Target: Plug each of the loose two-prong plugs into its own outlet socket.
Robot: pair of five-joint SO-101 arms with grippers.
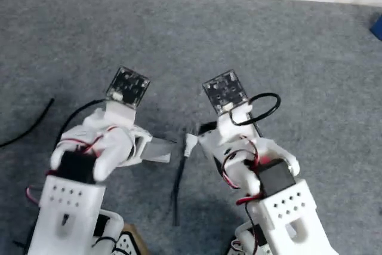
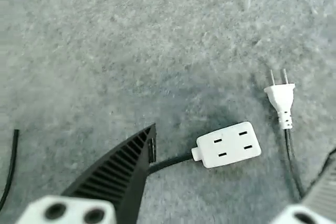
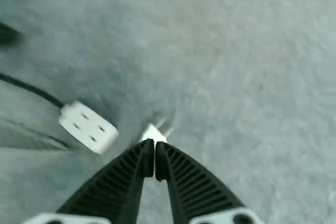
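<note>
Right gripper (image 3: 155, 148) pressed together, one white two-prong plug (image 3: 152, 132) just beyond its tips, left gripper (image 2: 240, 146) spread, one white plastic socket block (image 2: 229, 144) on the carpet below its fingers

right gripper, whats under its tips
The white plug lies on the grey carpet just below the right gripper, its head and prongs poking out past the tips. The rest of its body and its cable are covered by the fingers.

We identify the left arm (image 1: 113, 147) and right arm (image 1: 280, 207) as white plastic shells around black servos (image 1: 277, 177), with rows of small holes (image 1: 65, 194) on the rear link. Red and black wires (image 1: 230, 171) loop at the joints. Each wrist carries a square circuit board (image 1: 128, 86). The fingers (image 2: 118, 174) are black ribbed wedges.
</note>
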